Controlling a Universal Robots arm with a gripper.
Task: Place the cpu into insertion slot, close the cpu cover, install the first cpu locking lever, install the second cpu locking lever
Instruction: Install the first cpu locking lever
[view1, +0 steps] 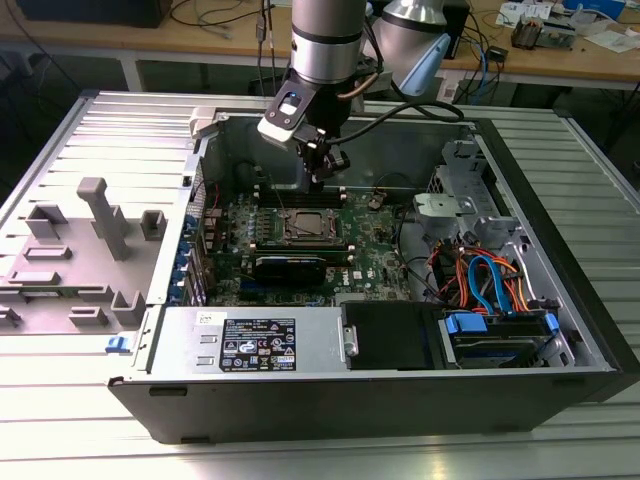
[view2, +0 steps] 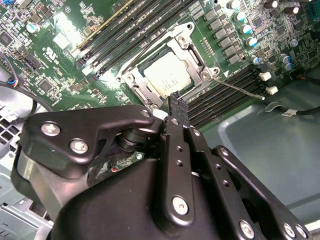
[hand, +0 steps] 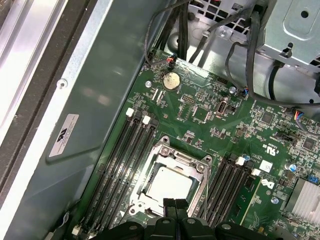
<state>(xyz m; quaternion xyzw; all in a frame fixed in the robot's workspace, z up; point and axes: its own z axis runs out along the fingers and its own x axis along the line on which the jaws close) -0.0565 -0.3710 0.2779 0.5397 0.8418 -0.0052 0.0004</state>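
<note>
At the exterior view's upper centre, the gripper (view1: 322, 182), fingers (view1: 321, 168) closed on nothing, hangs just above the upper edge of the cpu cover (view1: 284, 228), the cpu (view1: 306, 227) beneath.

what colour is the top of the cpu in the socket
The cpu top is silver-grey; it shows best in the second wrist view.

Silver-grey cpu (hand: 167, 185), green motherboard (hand: 186, 106), black claw (hand: 175, 205)

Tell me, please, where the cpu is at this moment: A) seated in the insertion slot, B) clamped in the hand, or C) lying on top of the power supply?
A: the cpu lies flat inside the insertion slot, while the shut hand holds nothing.
</note>
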